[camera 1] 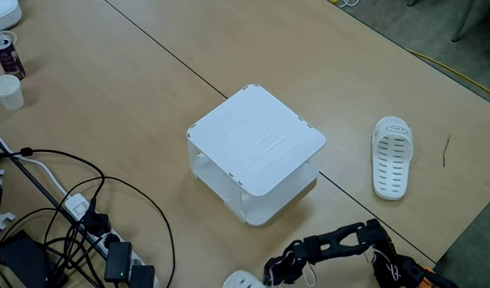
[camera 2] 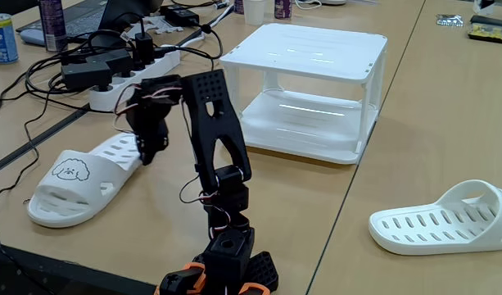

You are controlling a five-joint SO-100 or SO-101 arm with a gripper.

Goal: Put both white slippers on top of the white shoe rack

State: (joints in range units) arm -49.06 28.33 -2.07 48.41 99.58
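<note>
One white slipper [camera 2: 79,180] lies at the left in a fixed view, its strap showing a small dark cartoon mark; only its edge [camera 1: 243,280] shows at the bottom of the other fixed view. My gripper [camera 2: 147,156] points down just above that slipper's heel end, its fingers look together and hold nothing. The gripper [camera 1: 278,270] sits by the table's near edge. The second white slipper [camera 1: 392,156] lies upright to the right of the white shoe rack [camera 1: 256,140], also seen as slipper [camera 2: 451,221] and rack [camera 2: 304,53]. The rack's top is bare.
A tangle of black cables and power strips [camera 1: 109,248] lies left of the rack, also power strips [camera 2: 111,70]. A can [camera 1: 6,54] and a paper cup [camera 1: 8,90] stand far left. A table seam [camera 1: 173,56] runs diagonally past the rack.
</note>
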